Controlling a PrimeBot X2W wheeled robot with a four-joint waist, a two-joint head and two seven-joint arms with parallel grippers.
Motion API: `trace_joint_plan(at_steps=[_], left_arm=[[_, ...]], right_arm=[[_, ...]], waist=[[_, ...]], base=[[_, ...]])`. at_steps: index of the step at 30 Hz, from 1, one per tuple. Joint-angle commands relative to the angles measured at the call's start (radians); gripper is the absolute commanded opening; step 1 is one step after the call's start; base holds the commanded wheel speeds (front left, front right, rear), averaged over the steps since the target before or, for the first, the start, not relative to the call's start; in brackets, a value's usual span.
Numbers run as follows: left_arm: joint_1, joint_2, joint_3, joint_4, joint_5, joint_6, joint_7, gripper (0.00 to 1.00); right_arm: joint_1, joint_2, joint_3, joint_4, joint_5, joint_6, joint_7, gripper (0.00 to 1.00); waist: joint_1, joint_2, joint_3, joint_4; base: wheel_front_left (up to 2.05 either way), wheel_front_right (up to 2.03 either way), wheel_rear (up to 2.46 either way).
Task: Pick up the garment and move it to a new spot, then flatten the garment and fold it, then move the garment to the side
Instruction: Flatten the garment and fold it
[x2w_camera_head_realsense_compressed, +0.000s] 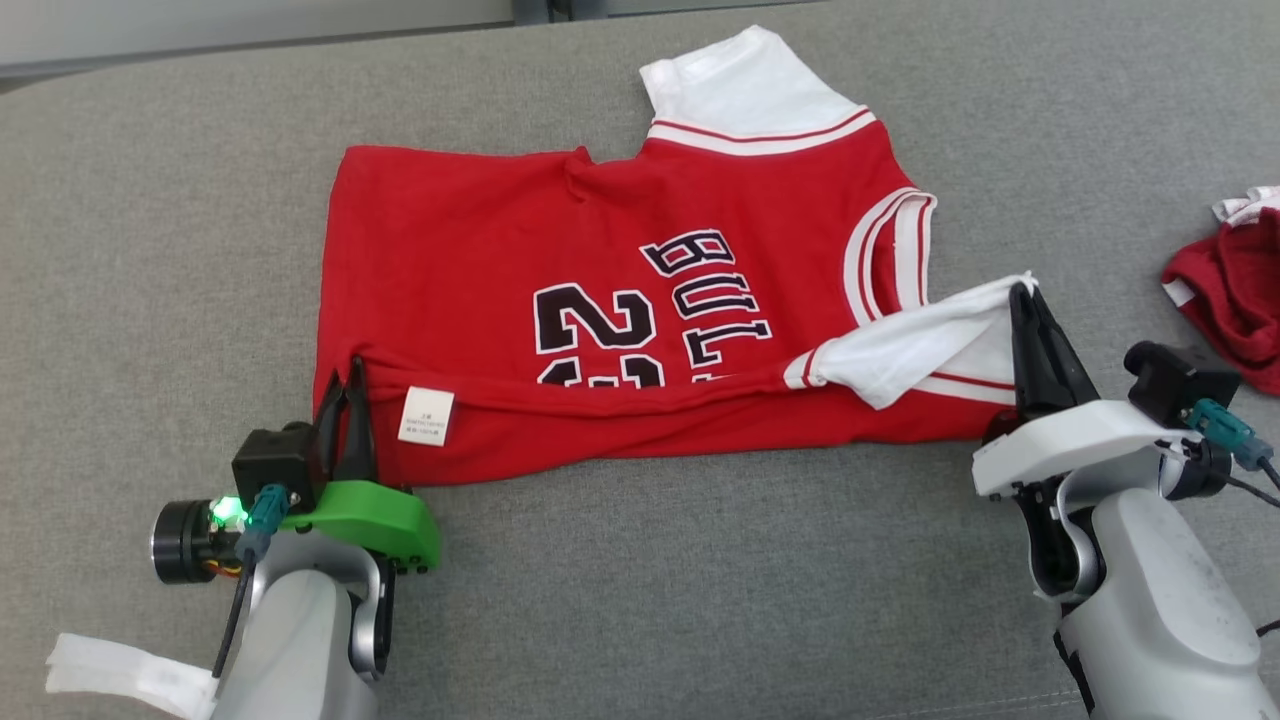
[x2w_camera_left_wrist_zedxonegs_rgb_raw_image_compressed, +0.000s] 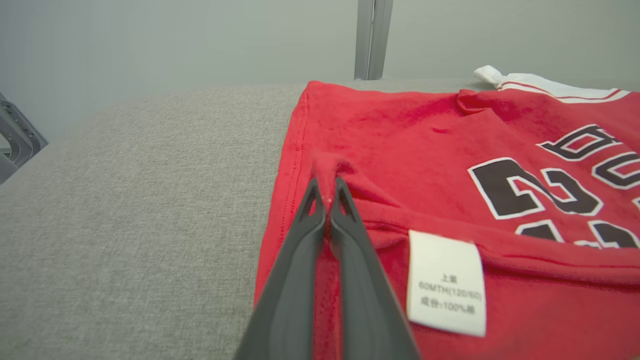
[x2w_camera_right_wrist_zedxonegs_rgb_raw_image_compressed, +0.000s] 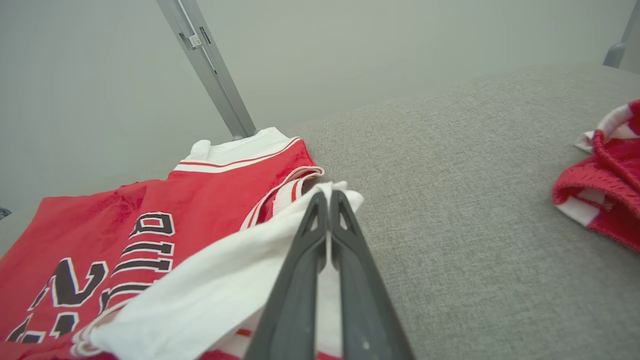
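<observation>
Two-handed, with left end effector (x2w_camera_head_realsense_compressed: 343, 380) clenched on a corner of the garment (x2w_camera_head_realsense_compressed: 470, 250) and right end effector (x2w_camera_head_realsense_compressed: 1022, 292) clenched on its white sleeve (x2w_camera_head_realsense_compressed: 920, 340), lift evenly and fold forward over the rest lying on the desk (x2w_camera_head_realsense_compressed: 700, 580) just ahead.

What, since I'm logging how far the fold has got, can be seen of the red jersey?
The red jersey looks like soft knit, with white short sleeves, striped trim, and black, white-edged lettering and numbers. It lies mostly flat on the grey fabric surface, its near edge folded over and showing a white label. The left gripper is shut on the red hem corner, pinching it into a small peak. The right gripper is shut on the tip of the near white sleeve.
</observation>
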Motion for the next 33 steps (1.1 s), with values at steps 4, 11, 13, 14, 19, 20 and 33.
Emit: trace_joint_plan(at_steps=[4, 11, 13, 14, 19, 20, 33], left_arm=[[-0.064, 0.006, 0.016, 0.02, 0.003, 0.022, 0.0, 0.0], [-0.105, 0.006, 0.023, 0.024, 0.024, 0.012, 0.0, 0.0], [-0.112, 0.006, 0.022, 0.026, 0.03, 0.012, 0.0, 0.4], [-0.114, 0.006, 0.022, 0.026, 0.032, 0.014, 0.0, 0.53], [-0.086, 0.006, 0.029, -0.001, 0.011, 0.038, 0.0, 1.0], [-0.074, 0.006, 0.03, -0.01, 0.002, 0.042, 0.0, 1.0], [0.062, 0.006, 0.003, -0.062, -0.056, 0.064, 0.0, 1.0]], right_arm=[[-0.066, -0.002, -0.018, 0.027, -0.028, -0.001, -0.003, 0.0], [-0.132, 0.013, -0.036, 0.05, -0.057, -0.001, -0.003, 0.0], [-0.144, 0.016, -0.039, 0.053, -0.06, -0.001, -0.003, 0.0], [-0.146, 0.018, -0.042, 0.054, -0.06, -0.001, -0.003, 0.44], [-0.127, 0.023, -0.068, 0.0, -0.044, -0.001, -0.003, 1.0], [-0.114, 0.019, -0.071, -0.017, -0.051, -0.001, -0.003, 1.0], [0.14, -0.007, -0.038, -0.143, 0.028, -0.001, -0.003, 1.0]], waist=[[0.0, 0.0, 0.072, 0.016], [0.0, 0.0, 0.108, 0.019], [0.0, 0.0, 0.113, 0.02], [0.0, 0.0, 0.114, 0.02], [0.0, 0.0, 0.117, 0.02], [0.0, 0.0, 0.115, 0.02], [0.0, 0.0, 0.095, 0.021]], base=[[0.0, 0.0, 0.0], [0.0, 0.0, 0.0], [0.0, 0.0, 0.0], [0.0, 0.0, 0.0], [0.0, 0.0, 0.0], [0.0, 0.0, 0.0], [0.0, 0.0, 0.0]])
